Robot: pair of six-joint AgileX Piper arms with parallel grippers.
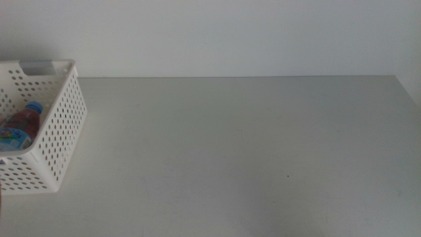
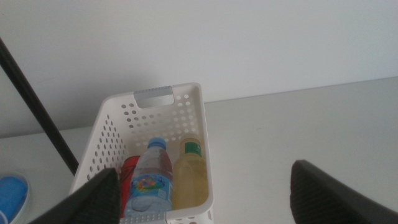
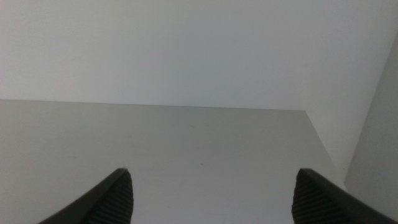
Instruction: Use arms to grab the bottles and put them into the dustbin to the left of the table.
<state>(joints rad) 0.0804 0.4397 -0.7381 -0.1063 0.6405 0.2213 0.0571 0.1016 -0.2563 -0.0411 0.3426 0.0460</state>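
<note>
Left wrist view: left gripper (image 2: 205,199) wide apart, empty.

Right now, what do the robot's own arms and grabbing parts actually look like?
Only the tips show. The left tool has two matte black, wedge-shaped fingers with a fine grainy surface. The right tool looks the same: two dark, flat wedges. No markings or arm links are visible in any view.
</note>
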